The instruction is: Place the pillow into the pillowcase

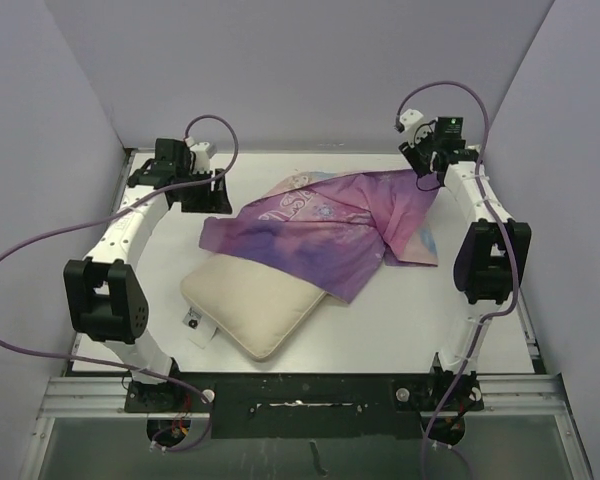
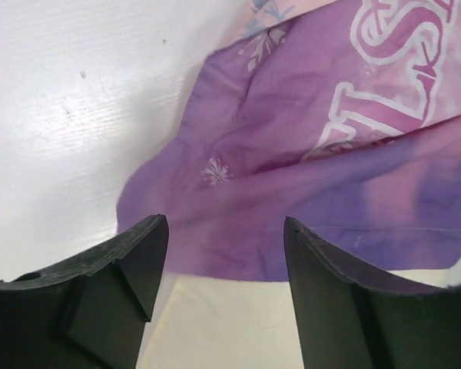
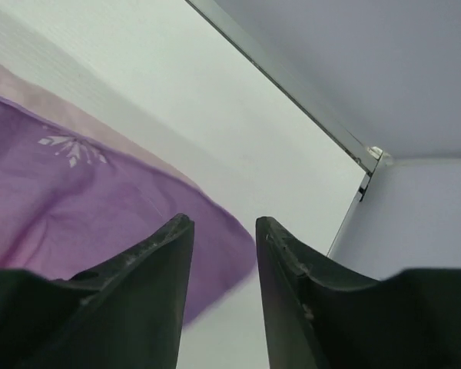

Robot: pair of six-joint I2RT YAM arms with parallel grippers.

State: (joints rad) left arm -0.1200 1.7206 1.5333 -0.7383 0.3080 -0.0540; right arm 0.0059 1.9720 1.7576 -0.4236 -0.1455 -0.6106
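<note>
The cream pillow (image 1: 255, 305) lies on the table, its far end under the crumpled purple-pink pillowcase (image 1: 325, 225) with ELSA lettering. A small tag (image 1: 196, 326) sticks out at the pillow's left corner. My left gripper (image 1: 218, 195) is open and empty at the pillowcase's left edge; its wrist view shows the pillowcase (image 2: 330, 154) over the pillow (image 2: 223, 323) between the fingers (image 2: 142, 261). My right gripper (image 1: 425, 180) is open and empty over the pillowcase's far right corner (image 3: 100, 207).
The white table (image 1: 380, 330) is boxed by grey walls (image 1: 310, 60) at back and sides. A metal rail (image 1: 300, 390) runs along the near edge with the arm bases. The table's back right corner (image 3: 365, 165) shows in the right wrist view.
</note>
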